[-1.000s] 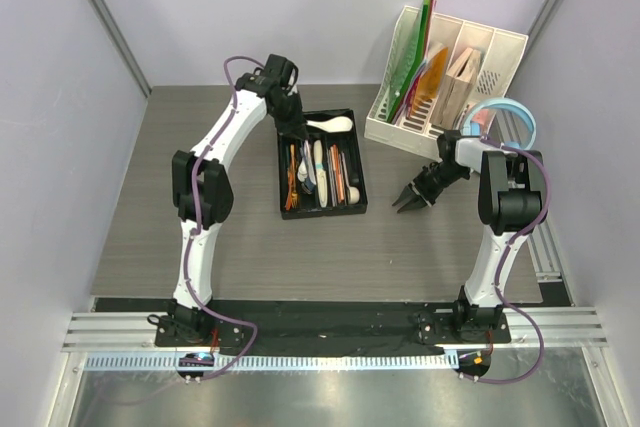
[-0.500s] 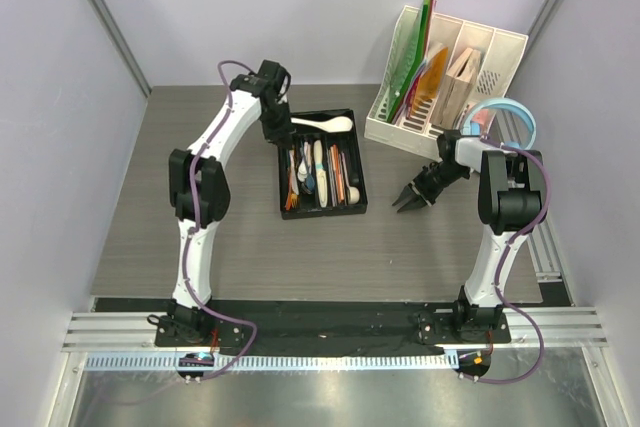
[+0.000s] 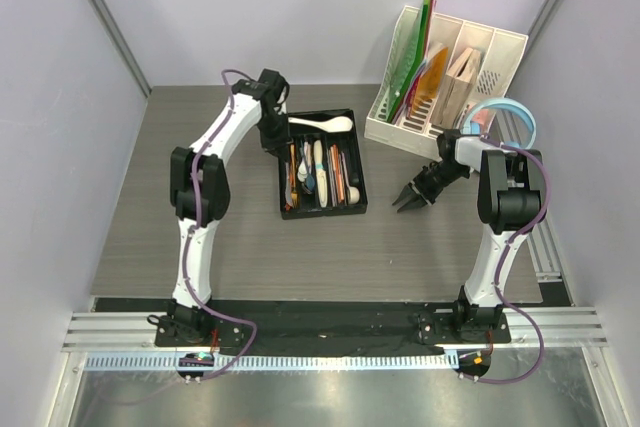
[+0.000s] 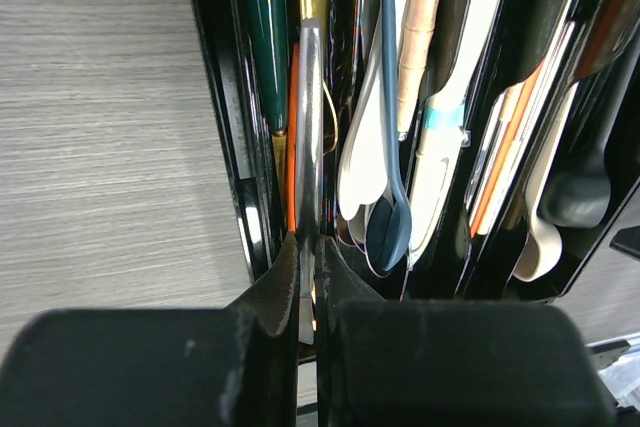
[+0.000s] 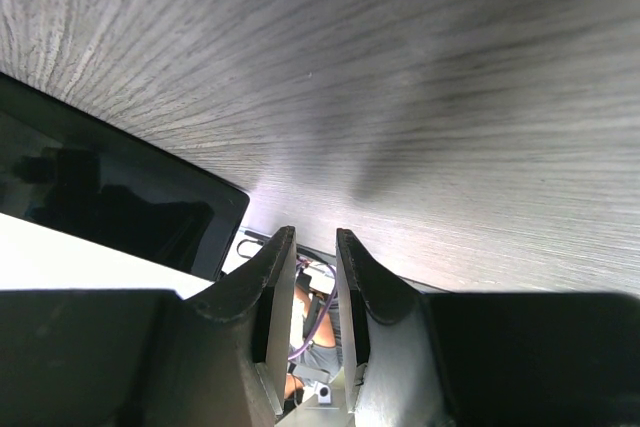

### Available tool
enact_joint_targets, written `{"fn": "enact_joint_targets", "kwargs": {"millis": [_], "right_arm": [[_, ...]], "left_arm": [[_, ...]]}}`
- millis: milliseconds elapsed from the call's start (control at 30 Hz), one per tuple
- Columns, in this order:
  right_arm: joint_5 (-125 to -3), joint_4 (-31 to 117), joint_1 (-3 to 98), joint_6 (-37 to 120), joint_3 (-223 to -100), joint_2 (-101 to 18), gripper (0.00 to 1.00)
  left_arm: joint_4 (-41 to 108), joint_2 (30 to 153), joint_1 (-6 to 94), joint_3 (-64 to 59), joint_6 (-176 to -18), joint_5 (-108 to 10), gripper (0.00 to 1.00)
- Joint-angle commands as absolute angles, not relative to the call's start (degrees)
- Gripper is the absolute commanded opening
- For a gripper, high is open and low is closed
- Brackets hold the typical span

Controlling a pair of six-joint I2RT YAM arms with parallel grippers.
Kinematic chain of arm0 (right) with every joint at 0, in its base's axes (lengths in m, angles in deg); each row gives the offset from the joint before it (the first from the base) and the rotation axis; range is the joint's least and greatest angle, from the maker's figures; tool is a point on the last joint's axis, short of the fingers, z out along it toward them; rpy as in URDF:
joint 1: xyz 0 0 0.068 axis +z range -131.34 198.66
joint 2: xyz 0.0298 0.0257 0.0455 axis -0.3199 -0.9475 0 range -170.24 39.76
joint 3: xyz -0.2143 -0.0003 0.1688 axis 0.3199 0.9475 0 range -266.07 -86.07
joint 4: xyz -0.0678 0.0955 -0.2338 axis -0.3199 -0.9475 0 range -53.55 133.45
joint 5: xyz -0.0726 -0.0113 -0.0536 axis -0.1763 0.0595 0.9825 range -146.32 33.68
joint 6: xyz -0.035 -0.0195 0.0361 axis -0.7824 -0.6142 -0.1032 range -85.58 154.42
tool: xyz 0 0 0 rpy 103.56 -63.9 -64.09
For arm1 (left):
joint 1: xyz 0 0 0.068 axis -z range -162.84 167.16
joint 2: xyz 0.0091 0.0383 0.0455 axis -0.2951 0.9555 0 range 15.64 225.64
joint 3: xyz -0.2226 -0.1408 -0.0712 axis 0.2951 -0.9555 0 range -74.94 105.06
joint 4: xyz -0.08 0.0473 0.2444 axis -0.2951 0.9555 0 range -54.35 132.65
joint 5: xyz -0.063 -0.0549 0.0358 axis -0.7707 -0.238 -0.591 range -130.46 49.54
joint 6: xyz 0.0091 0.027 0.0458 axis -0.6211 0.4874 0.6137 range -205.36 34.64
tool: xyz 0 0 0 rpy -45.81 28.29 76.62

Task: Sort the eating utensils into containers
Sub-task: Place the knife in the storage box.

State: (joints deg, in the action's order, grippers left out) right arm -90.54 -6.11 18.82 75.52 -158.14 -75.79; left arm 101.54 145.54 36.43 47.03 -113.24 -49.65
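The black cutlery tray [image 3: 361, 187] lies mid-table and holds several utensils. A white ceramic soup spoon [image 3: 327, 124] lies across its far end. My left gripper [image 3: 274, 140] is at the tray's far left corner. In the left wrist view it [image 4: 311, 247] is shut on a steel utensil with a gold end [image 4: 309, 117], held lengthwise over the tray's leftmost compartment [image 4: 215, 97]. Beside it lie a green handle [image 4: 265, 27], an orange chopstick [image 4: 292, 147], a blue spoon [image 4: 388, 227] and white spoons [image 4: 360, 167]. My right gripper [image 3: 405, 205] [image 5: 312, 237] is slightly open and empty, right of the tray.
A white slotted file organiser [image 3: 450, 77] stands at the back right, with light-blue headphones [image 3: 512, 115] beside it, close to my right arm. Walls close in the table on the left, back and right.
My left gripper has moved left and nearer, from the tray's far end to over its leftmost compartment. The right arm has not moved.
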Motion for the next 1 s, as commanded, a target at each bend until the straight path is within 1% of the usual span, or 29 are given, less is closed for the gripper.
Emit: {"fn": "enact_joint_targets", "kwargs": {"millis": [0, 400, 500, 700, 967], "right_arm": [[-94.91, -9.90, 20.24, 77.40, -156.64, -79.95, 0.29], [-94.73, -9.90, 20.33, 77.31, -156.47, -79.78, 0.29], [-94.56, -9.98, 20.24, 77.31, -156.38, -79.51, 0.29], [-94.47, -9.98, 20.24, 77.31, -156.03, -79.16, 0.29], [-93.51, -10.16, 20.24, 77.58, -156.38, -78.02, 0.29]], "left_arm": [[101.57, 146.06, 36.67, 46.61, -111.99, -52.33, 0.00], [101.31, 149.67, 37.90, 47.93, -112.96, -54.43, 0.00], [101.66, 149.67, 38.69, 48.19, -112.87, -52.95, 0.21], [102.01, 146.78, 38.78, 47.76, -112.87, -45.39, 0.34], [92.79, 136.32, 38.61, 43.80, -115.15, -43.80, 0.35]]}}
